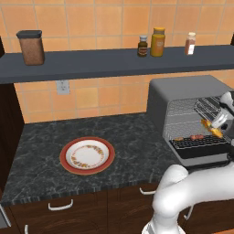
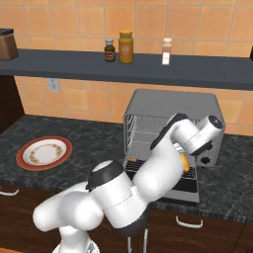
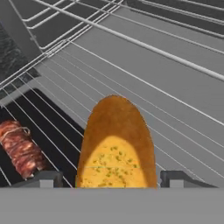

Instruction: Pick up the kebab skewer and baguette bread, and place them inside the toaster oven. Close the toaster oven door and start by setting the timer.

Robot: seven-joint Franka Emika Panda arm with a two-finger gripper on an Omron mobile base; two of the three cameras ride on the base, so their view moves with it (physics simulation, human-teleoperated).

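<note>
My gripper (image 3: 111, 179) is shut on the baguette bread (image 3: 116, 144), a golden-orange piece that sticks out between the two fingertips (image 3: 46, 178) over the wire rack. From the left base camera the gripper (image 1: 214, 126) holds the baguette bread (image 1: 216, 133) at the mouth of the grey toaster oven (image 1: 183, 93). The toaster oven door (image 1: 201, 153) hangs open and flat. The kebab skewer (image 1: 189, 137) lies on the low dark rack, and its meat chunks (image 3: 19, 148) sit just left of the bread. My arm hides most of the toaster oven (image 2: 170, 106); an orange bit of baguette bread (image 2: 185, 162) peeks out.
A red-rimmed plate (image 1: 87, 155) lies bare on the dark stone counter (image 1: 41, 151), left of the oven. A dark shelf (image 1: 91, 64) above carries a brown canister (image 1: 31, 47) and three jars (image 1: 157, 42). Drawers run below the counter edge.
</note>
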